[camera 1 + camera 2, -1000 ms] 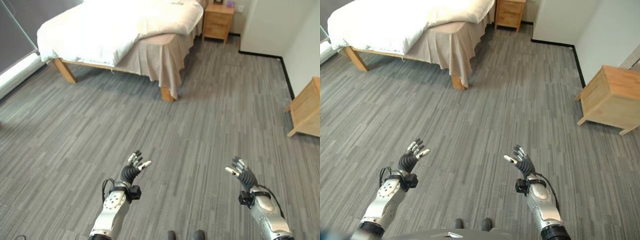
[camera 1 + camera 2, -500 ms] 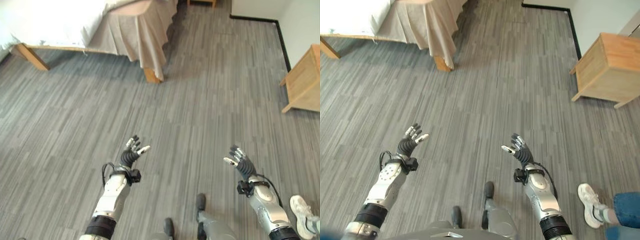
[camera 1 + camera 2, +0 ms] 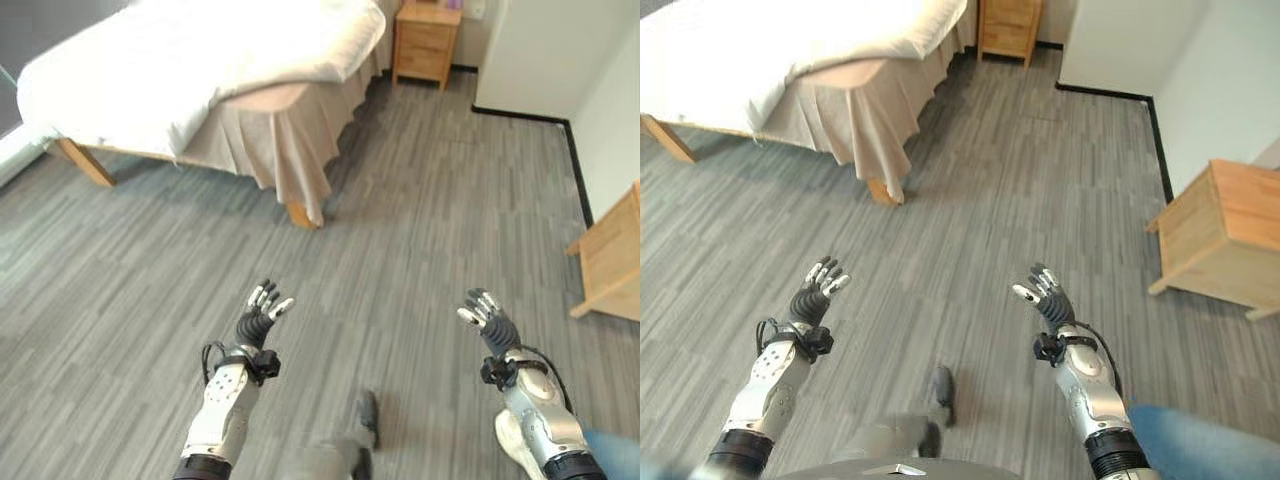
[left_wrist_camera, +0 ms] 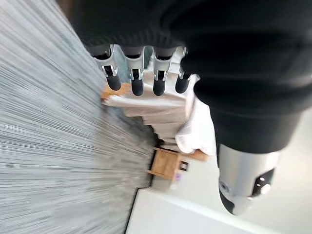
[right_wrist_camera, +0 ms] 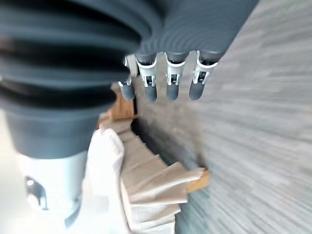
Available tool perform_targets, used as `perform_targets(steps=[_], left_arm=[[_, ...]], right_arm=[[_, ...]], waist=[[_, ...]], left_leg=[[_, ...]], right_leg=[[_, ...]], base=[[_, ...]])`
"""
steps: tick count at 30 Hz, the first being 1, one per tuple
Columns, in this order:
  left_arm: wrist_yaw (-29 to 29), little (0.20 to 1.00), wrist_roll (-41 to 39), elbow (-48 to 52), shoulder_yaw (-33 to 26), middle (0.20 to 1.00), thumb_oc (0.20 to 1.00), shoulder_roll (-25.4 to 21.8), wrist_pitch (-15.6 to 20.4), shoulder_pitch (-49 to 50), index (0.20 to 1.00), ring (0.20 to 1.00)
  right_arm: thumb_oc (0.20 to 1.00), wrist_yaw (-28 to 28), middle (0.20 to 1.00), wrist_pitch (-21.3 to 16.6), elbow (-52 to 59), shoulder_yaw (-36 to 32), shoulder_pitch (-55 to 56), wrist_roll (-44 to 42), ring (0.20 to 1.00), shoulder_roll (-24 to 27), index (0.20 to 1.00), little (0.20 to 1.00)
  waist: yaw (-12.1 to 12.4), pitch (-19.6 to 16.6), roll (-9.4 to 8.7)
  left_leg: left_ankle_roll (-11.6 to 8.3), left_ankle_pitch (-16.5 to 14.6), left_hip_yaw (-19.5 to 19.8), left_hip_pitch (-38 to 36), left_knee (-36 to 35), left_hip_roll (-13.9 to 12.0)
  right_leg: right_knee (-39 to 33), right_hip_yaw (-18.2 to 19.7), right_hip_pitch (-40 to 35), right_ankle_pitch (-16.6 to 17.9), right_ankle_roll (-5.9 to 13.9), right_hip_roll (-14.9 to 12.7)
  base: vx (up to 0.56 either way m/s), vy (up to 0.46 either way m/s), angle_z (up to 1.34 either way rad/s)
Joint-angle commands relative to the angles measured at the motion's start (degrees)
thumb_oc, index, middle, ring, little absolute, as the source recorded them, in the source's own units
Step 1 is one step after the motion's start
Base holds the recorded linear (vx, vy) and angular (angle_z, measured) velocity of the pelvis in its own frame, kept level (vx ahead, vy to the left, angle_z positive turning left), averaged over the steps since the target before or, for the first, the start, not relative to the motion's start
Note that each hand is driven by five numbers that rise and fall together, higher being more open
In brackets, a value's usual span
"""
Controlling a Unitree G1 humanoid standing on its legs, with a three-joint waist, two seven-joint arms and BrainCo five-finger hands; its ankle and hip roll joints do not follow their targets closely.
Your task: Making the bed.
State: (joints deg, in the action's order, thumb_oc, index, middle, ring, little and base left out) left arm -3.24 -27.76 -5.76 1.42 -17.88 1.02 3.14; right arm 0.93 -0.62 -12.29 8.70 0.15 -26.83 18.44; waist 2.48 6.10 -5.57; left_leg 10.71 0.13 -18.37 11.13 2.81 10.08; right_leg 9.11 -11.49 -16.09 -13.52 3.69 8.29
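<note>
Bed [image 3: 200, 70]: standing well ahead of the robot, its white duvet [image 3: 170, 60] lying over the top and hanging past the near edge, a beige skirt [image 3: 290, 140] draping down at the near corner above a wooden leg [image 3: 300, 214].
Left hand [image 3: 259, 312]: hovering over the grey floor [image 3: 420, 250], well short of the bed, fingers spreading straight and relaxed, holding nothing.
Right hand [image 3: 487, 318]: hovering over the floor level with the left hand, farther from the bed's near corner, fingers also spreading wide, holding nothing.
Nightstand [image 3: 425, 42]: sitting just beside the bed's far end, against the wall.
Wooden cabinet [image 3: 1220, 235]: standing well apart from the bed, across the open floor.
Person's trouser leg: showing in blue near the right arm, far from the bed.
</note>
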Motion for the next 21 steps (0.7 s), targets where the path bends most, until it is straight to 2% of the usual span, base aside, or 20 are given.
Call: perform_targets(steps=[1,2,3,4,5,6,7,8,9,10,11,12,13,14,17,18,21], left_arm=[[-0.39,1.000,2.03,-0.59,0.11,1.000,1.000,-1.63,3.31,-5.71,1.000,1.000],[-0.17,1.000,2.03,0.11,0.45,1.000,1.000,-1.81,2.89,-5.94,1.000,1.000],[0.12,1.000,1.68,0.42,1.10,1.000,1.000,-2.16,2.77,-6.71,1.000,1.000],[-0.10,1.000,1.88,-0.07,1.93,1.000,1.000,-2.04,2.88,-7.45,1.000,1.000],[-0.24,1.000,1.79,-0.88,3.93,1.000,1.000,-2.21,2.67,-9.78,1.000,1.000],[-0.24,1.000,1.79,-0.89,3.93,1.000,1.000,-2.21,2.68,-9.78,1.000,1.000],[0.22,1.000,1.90,-0.58,5.35,1.000,1.000,-2.44,2.56,-11.16,1.000,1.000],[1.64,1.000,1.38,-0.38,8.24,1.000,1.000,-2.43,2.46,-12.24,1.000,1.000],[1.64,1.000,1.38,-0.40,8.26,1.000,1.000,-2.41,2.47,-12.26,1.000,1.000],[2.30,1.000,2.01,-1.25,10.33,1.000,1.000,-2.78,2.37,-13.80,1.000,1.000],[2.30,1.000,2.01,-1.26,10.37,1.000,1.000,-2.77,2.37,-13.79,1.000,1.000],[2.53,1.000,3.18,-1.30,12.63,1.000,1.000,-2.74,2.20,-15.02,1.000,1.000],[2.53,1.000,3.18,-1.30,12.67,1.000,1.000,-2.74,2.21,-15.02,1.000,1.000],[3.60,1.000,3.65,-1.26,13.90,1.000,1.000,-2.03,2.16,-16.12,1.000,1.000],[4.42,1.000,3.46,-1.06,15.25,1.000,1.000,-1.81,2.22,-16.63,1.000,1.000],[4.62,1.000,3.29,-0.83,15.97,1.000,1.000,-1.15,2.20,-16.88,1.000,1.000],[5.75,1.000,1.87,-1.70,17.63,1.000,1.000,0.04,2.00,-16.95,1.000,1.000]], right_arm=[[1.000,3.27,1.000,-3.28,3.17,-0.57,-4.14,1.76,1.000,0.84,1.000,1.000],[1.000,3.64,1.000,-3.00,3.95,-0.06,-4.36,1.76,1.000,0.34,1.000,1.000],[1.000,4.09,1.000,-2.83,4.08,0.70,-4.88,0.95,1.000,-0.09,1.000,1.000],[1.000,4.18,1.000,-2.96,3.71,1.34,-5.15,0.84,1.000,-0.50,1.000,1.000],[1.000,4.25,1.000,-2.41,4.38,2.17,-5.13,1.53,1.000,-0.58,1.000,1.000],[1.000,4.25,1.000,-2.40,4.38,2.17,-5.13,1.53,1.000,-0.58,1.000,1.000],[1.000,4.40,1.000,-2.36,5.14,1.93,-4.57,0.54,1.000,-0.40,1.000,1.000],[1.000,4.97,1.000,-2.36,6.50,1.01,-3.16,0.35,1.000,0.19,1.000,1.000],[1.000,4.97,1.000,-2.35,6.52,0.99,-3.14,0.35,1.000,0.20,1.000,1.000],[1.000,4.63,1.000,-2.63,7.87,-0.70,-1.49,1.25,1.000,1.23,1.000,1.000],[1.000,4.63,1.000,-2.62,7.88,-0.72,-1.44,1.25,1.000,1.24,1.000,1.000],[1.000,4.94,1.000,-2.25,9.37,-2.01,0.10,2.25,1.000,2.52,1.000,1.000],[1.000,4.95,1.000,-2.23,9.40,-2.04,0.14,2.25,1.000,2.52,1.000,1.000],[1.000,5.64,1.000,-2.38,10.02,-2.10,-0.40,1.49,1.000,2.97,1.000,1.000],[1.000,5.08,1.000,-3.20,9.04,-3.20,-0.68,0.71,1.000,3.53,1.000,1.000],[1.000,4.63,1.000,-3.93,9.93,-5.02,-0.34,0.15,1.000,4.00,1.000,1.000],[1.000,4.10,1.000,-4.23,11.78,-7.11,1.49,0.23,1.000,4.71,1.000,1.000]], waist=[[2.98,-3.58,0.29],[2.87,-3.14,0.36],[1.93,-2.24,0.91],[1.04,-1.10,1.36],[-0.56,0.23,2.80],[-0.56,0.22,2.78],[-1.08,0.47,3.98],[-2.11,0.19,5.42],[-2.09,0.17,5.55],[-2.73,-0.39,5.31],[-2.76,-0.33,5.37],[-2.99,-0.60,4.02],[-3.10,-0.62,4.00],[-2.39,-1.59,3.21],[-2.85,-2.06,2.70],[-3.36,-1.85,2.16],[-5.26,-1.96,2.32]], left_leg=[[-6.37,-0.57,2.19,-6.65,-1.40,-1.66],[-4.81,-1.80,2.73,-8.82,-1.79,-0.92],[-3.43,-2.84,3.85,-11.65,-3.55,-0.84],[-2.58,-2.31,3.77,-13.31,-4.68,-1.25],[-1.89,-1.34,7.06,-16.14,-6.25,-2.12],[-1.89,-1.32,7.06,-16.14,-6.27,-2.09],[-2.16,-0.32,8.78,-16.79,-6.64,-3.04],[-2.95,0.04,12.00,-17.01,-5.99,-4.45],[-2.97,0.03,12.00,-16.98,-5.97,-4.59],[-3.77,-1.06,15.79,-15.73,-3.92,-4.89],[-3.77,-1.24,15.87,-15.91,-3.87,-4.92],[-4.78,-1.52,18.88,-15.48,-3.79,-5.33],[-4.79,-1.52,19.01,-15.44,-3.74,-5.31],[-5.18,-1.68,21.07,-15.51,-4.05,-5.51],[-6.13,-1.81,22.78,-15.17,-3.60,-5.85],[-7.13,-1.57,21.35,-14.36,-2.53,-6.41],[-7.54,-2.10,16.70,-14.76,-4.56,-7.06]], right_leg=[[2.94,-1.91,6.64,17.37,5.54,-9.01],[14.29,-2.23,9.65,23.86,8.49,-11.71],[24.28,-1.71,13.87,26.28,8.98,-13.75],[29.98,-0.90,18.17,24.96,7.57,-14.41],[31.75,1.79,23.32,19.55,4.64,-14.44],[31.79,1.80,23.35,19.53,4.64,-14.46],[27.67,3.15,25.02,17.23,3.03,-13.81],[15.67,6.95,24.39,15.18,1.54,-11.76],[15.31,6.89,24.24,15.40,1.50,-11.62],[-2.39,17.04,21.08,15.34,2.22,-8.62],[-2.70,16.97,20.71,15.32,2.26,-8.62],[-5.58,24.05,19.09,15.22,3.34,-6.73],[-5.40,23.92,19.16,15.10,3.33,-6.75],[-9.41,19.85,16.72,15.82,2.63,-7.82],[-10.75,18.09,14.93,15.31,1.61,-7.75],[-10.88,15.05,13.83,14.69,0.69,-8.06],[-12.61,10.40,12.07,13.95,-0.20,-8.16]], base=[[0.42,0.124,-0.16],[0.57,0.140,-0.33],[0.40,0.070,-0.26],[0.40,-0.022,0.36],[0.24,-0.063,0.91],[0.27,-0.077,1.28],[0.25,-0.174,1.05],[0.25,-0.173,0.83],[0.33,-0.324,1.40],[0.16,-0.186,1.44],[0.28,-0.426,1.45],[0.13,-0.239,0.98],[0.27,-0.479,1.57],[0.14,-0.238,1.46],[0.15,-0.360,0.99],[0.06,-0.247,1.18],[0.03,-0.211,0.86]])
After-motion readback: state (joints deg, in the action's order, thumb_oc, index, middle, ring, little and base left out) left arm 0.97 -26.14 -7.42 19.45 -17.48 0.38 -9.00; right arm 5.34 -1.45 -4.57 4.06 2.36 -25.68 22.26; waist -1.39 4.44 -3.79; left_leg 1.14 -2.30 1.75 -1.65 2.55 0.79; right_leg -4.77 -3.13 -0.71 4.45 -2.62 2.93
